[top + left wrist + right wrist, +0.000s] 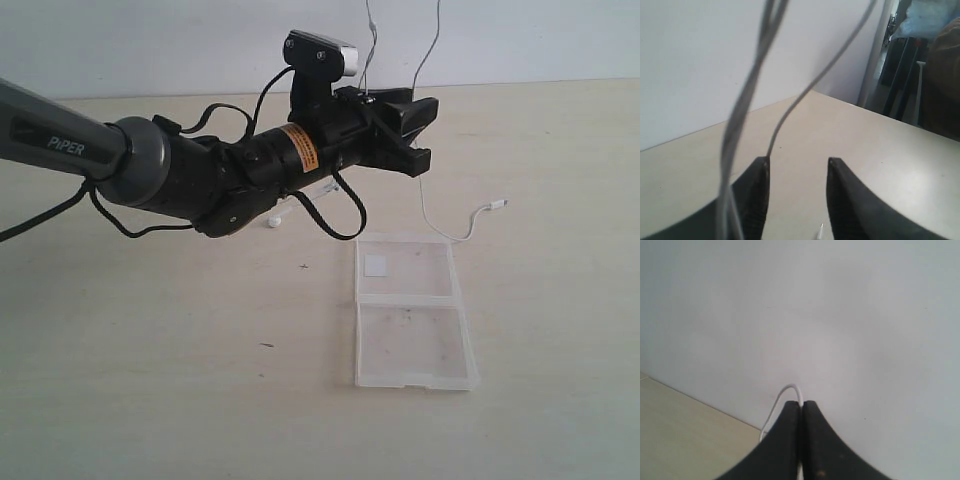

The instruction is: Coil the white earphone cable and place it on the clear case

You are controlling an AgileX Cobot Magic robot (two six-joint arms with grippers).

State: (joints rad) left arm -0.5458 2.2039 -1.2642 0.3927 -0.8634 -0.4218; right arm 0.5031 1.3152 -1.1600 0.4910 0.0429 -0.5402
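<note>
The white earphone cable (431, 212) hangs in thin strands from above the exterior view, passes my left gripper (424, 133) and trails over the table to its plug (495, 205). One earbud (272, 222) lies on the table under the left arm. In the left wrist view the left gripper (797, 162) is open; twisted cable strands (740, 110) cross in front of one finger and nothing sits between the jaws. My right gripper (801, 402) is outside the exterior view and shut on the cable, a small loop (789, 388) showing above its tips. The clear case (412, 345) lies opened flat, its white sticker (376, 264) in the far half.
The left arm (150, 165) reaches in from the left over the middle of the wooden table (150, 380). A pale wall (520, 40) stands behind the table's far edge. The case lies in front of the left gripper, on the near side of the plug.
</note>
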